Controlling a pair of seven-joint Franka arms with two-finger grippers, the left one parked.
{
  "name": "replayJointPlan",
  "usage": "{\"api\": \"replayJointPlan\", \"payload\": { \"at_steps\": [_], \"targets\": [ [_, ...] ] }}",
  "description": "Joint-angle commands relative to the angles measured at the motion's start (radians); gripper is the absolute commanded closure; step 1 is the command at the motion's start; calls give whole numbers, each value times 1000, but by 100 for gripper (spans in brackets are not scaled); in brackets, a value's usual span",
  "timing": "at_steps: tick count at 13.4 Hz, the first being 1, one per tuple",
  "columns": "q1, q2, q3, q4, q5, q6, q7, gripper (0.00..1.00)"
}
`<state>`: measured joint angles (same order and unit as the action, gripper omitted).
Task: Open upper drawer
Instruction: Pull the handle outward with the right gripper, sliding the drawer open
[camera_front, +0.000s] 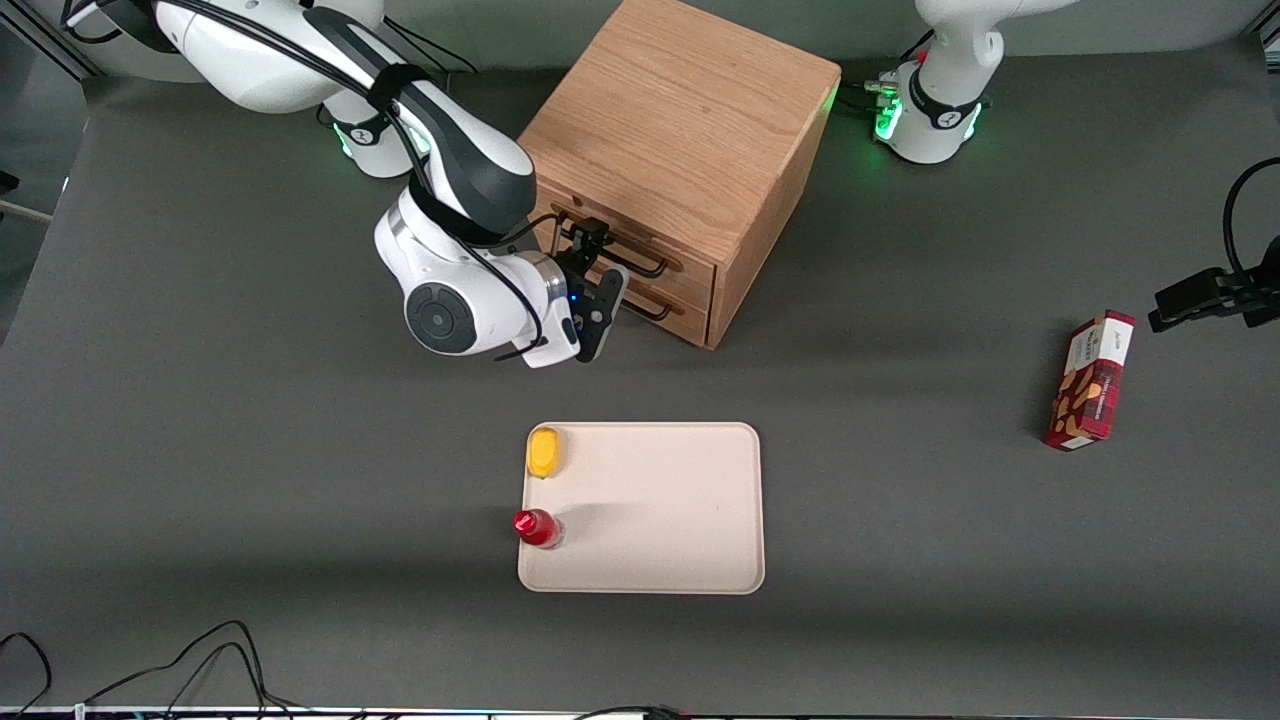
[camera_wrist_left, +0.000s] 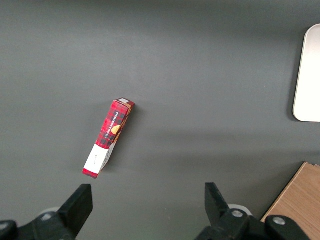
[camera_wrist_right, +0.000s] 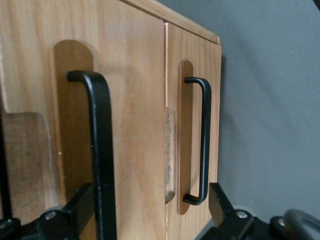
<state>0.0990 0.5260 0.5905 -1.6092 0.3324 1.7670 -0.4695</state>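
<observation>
The oak cabinet (camera_front: 680, 120) stands at the table's back middle. Its upper drawer (camera_front: 680, 255) looks shut, as does the bottom drawer (camera_front: 690, 312) below it. My right gripper (camera_front: 600, 272) is open, right in front of the drawer fronts. In the right wrist view the gripper (camera_wrist_right: 150, 200) faces the upper drawer (camera_wrist_right: 130, 100). That drawer's black bar handle (camera_wrist_right: 97, 140) runs between the two fingers, close to one finger (camera_wrist_right: 80, 205). The bottom drawer's handle (camera_wrist_right: 204, 130) shows smaller, near the other finger (camera_wrist_right: 218, 202). Nothing is gripped.
A beige tray (camera_front: 650, 510) lies nearer the front camera, with a yellow object (camera_front: 545, 452) and a red bottle (camera_front: 537, 527) at its edge. A red box (camera_front: 1090, 380) lies toward the parked arm's end; it also shows in the left wrist view (camera_wrist_left: 109, 137).
</observation>
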Motion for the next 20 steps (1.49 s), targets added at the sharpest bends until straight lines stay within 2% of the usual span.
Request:
{"api": "replayJointPlan", "payload": {
  "at_steps": [1, 13, 17, 20],
  "targets": [
    [-16, -12, 8, -8, -29, 19, -1, 0],
    [-31, 152, -59, 212, -64, 8, -4, 0],
    [-39, 178, -110, 305, -59, -107, -11, 0],
    [-41, 172, -110, 322, -58, -161, -14, 0]
  ]
}}
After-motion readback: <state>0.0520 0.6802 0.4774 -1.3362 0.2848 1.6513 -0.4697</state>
